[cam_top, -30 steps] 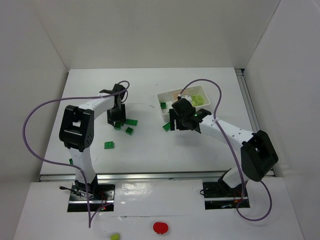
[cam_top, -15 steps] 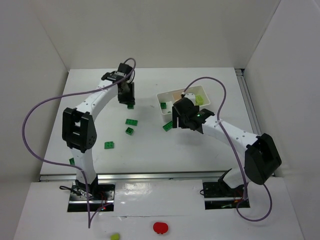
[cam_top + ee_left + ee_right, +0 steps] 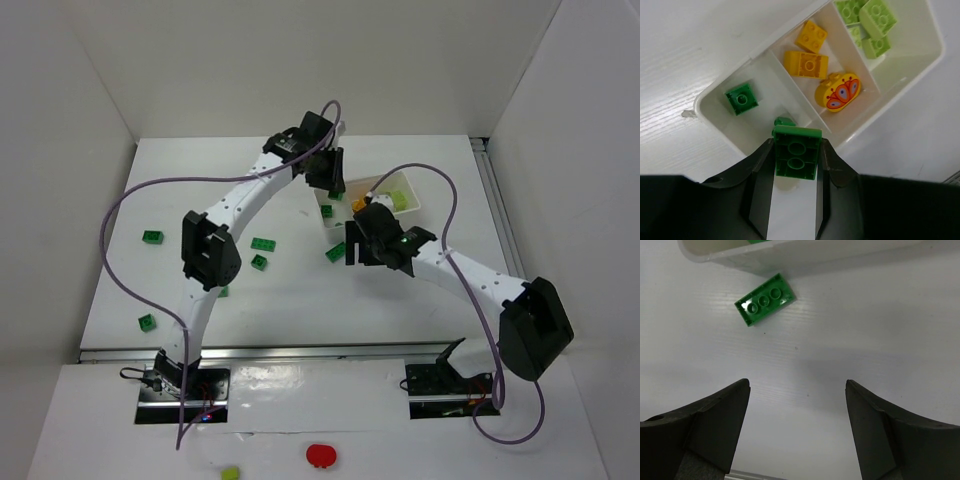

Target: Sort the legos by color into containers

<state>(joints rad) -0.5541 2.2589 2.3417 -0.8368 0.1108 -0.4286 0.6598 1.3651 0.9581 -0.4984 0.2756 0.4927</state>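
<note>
Our left fingers (image 3: 759, 182), clamped on a dark green brick (image 3: 796, 159), have swung from the bench (image 3: 190, 200) to above the green compartment (image 3: 767, 82) of the tray (image 3: 726, 126), so we judge it only needs dropping. Our right fingers (image 3: 715, 420) stand apart over another green brick (image 3: 764, 299) just beside the tray.

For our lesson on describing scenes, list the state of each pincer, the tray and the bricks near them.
Left pincer: shut on green brick, above tray.
Right pincer: open, empty, above table.
Tray: all three compartments occupied.
Loose brick: flat on table, studs down, outside tray.
</note>
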